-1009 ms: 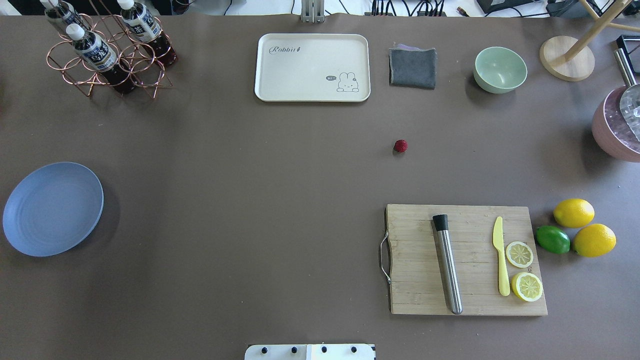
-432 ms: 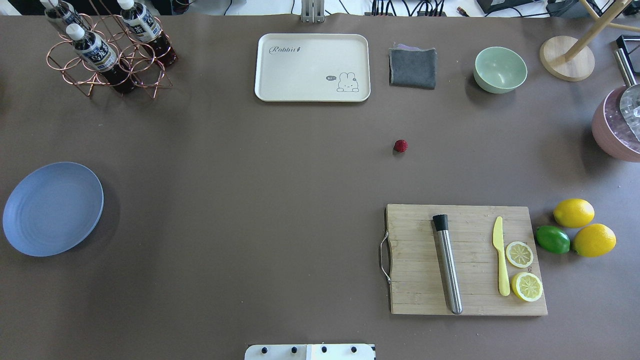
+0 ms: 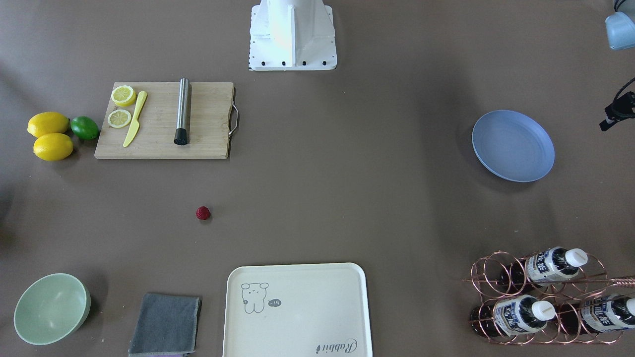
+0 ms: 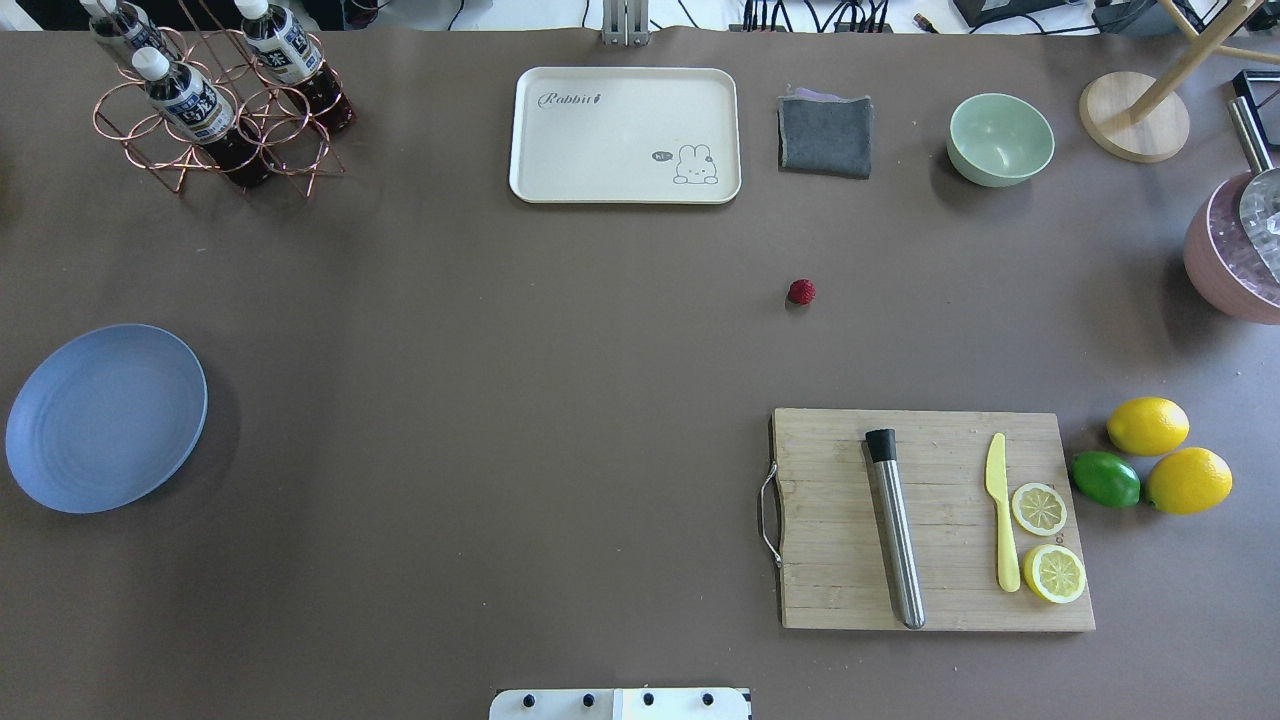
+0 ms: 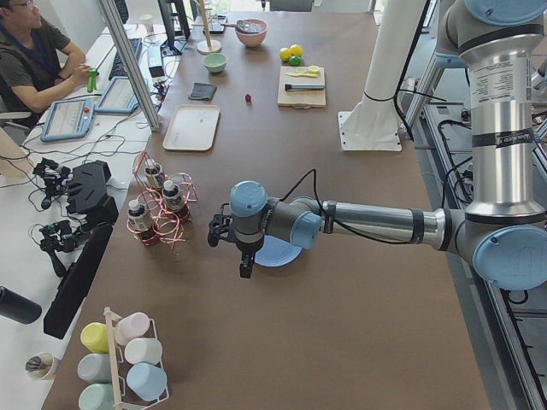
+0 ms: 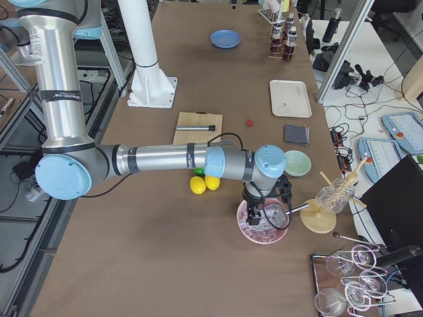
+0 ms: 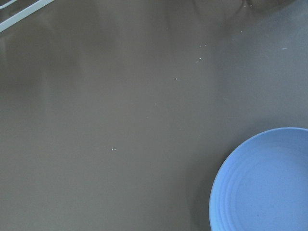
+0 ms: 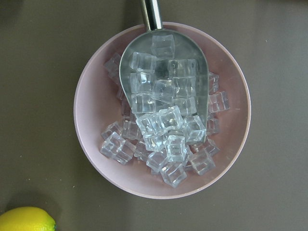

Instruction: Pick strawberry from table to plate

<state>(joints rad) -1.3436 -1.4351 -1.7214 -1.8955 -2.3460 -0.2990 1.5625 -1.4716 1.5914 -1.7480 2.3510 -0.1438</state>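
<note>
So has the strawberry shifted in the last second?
No. The strawberry keeps the same spot between the cream tray and the cutting board.

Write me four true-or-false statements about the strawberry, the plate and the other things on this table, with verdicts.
1. The strawberry lies on the bare table, between the cream tray and the cutting board. True.
2. The strawberry is already on the plate. False: the plate holds nothing.
3. A steel rod lies on the cutting board. True.
4. The pink bowl holds lemon slices. False: it holds ice cubes and a metal scoop.
</note>
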